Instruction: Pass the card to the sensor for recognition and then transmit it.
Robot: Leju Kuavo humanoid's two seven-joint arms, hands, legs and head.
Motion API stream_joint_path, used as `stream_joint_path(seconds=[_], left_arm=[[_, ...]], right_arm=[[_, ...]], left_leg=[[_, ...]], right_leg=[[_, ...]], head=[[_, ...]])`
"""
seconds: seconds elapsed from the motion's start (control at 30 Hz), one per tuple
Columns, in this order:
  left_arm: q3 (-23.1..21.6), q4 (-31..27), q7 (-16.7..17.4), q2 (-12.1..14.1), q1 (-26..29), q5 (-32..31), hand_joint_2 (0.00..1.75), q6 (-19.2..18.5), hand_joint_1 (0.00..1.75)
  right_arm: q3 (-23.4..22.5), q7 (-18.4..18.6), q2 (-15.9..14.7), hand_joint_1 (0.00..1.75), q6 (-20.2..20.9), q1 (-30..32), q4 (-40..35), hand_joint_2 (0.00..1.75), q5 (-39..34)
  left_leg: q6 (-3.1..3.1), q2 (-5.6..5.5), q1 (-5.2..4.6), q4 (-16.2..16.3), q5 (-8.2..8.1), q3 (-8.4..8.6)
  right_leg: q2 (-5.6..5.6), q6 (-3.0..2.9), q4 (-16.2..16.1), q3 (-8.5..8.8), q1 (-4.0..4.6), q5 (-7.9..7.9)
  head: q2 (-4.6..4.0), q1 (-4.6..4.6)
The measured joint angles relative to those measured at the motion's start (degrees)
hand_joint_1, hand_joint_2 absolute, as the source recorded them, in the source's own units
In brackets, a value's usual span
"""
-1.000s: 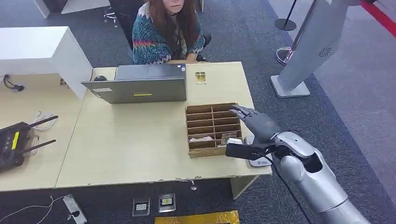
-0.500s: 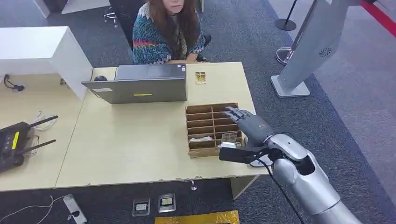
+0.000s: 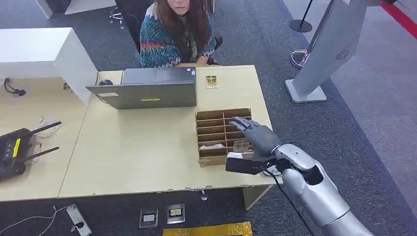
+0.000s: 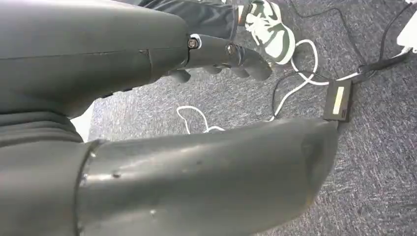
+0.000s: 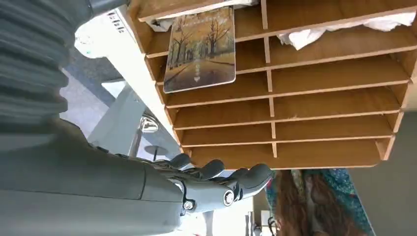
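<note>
- The right hand (image 3: pixel 258 135) is seen in the head view stretched out over the right side of the wooden rack (image 3: pixel 212 129), fingers extended and loosely apart, nothing held in it.
- In the right wrist view the same hand (image 5: pixel 216 189) is shown with its fingers slightly curled beside the rack's far end, apart from the card.
- The card (image 5: pixel 200 48), printed with a tree-lined road, is seen standing tilted in one of the rack's slots on the right column, near the robot's end of the rack; in the head view it is found at (image 3: pixel 240 145), just below the hand.
- A white crumpled item (image 3: pixel 211 146) is lodged in a slot of the left column, next to the card's slot.
- A white sensor (image 3: pixel 273 169) is partly hidden under the wrist, on the table (image 3: pixel 142 152) beside the rack.
- The left hand (image 4: pixel 221 56) is seen in the left wrist view hanging above grey carpet, fingers gently bent, nothing held.
- A laptop (image 3: pixel 147 91) is set at the table's far side, and a person (image 3: pixel 176 32) is seated behind it.
- A small card (image 3: pixel 211 81) lies right of the laptop.
- A black router (image 3: pixel 14 150) sits on the neighbouring desk to the left.
</note>
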Motion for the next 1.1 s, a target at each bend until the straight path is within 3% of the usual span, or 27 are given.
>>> stream_joint_path(seconds=[1.1], left_arm=[[0.0, 0.0, 0.0, -0.2, 0.3, -0.2, 0.0, 0.0, 0.0]], right_arm=[[0.0, 1.0, 0.0, 0.0, -1.9, -0.6, 4.7, 1.75, -0.7]], left_leg=[[0.0, 0.01, 0.0, 0.0, 0.0, 0.03]], right_leg=[[0.03, 0.0, 0.0, -0.02, 0.0, 0.0]], head=[[0.0, 0.0]])
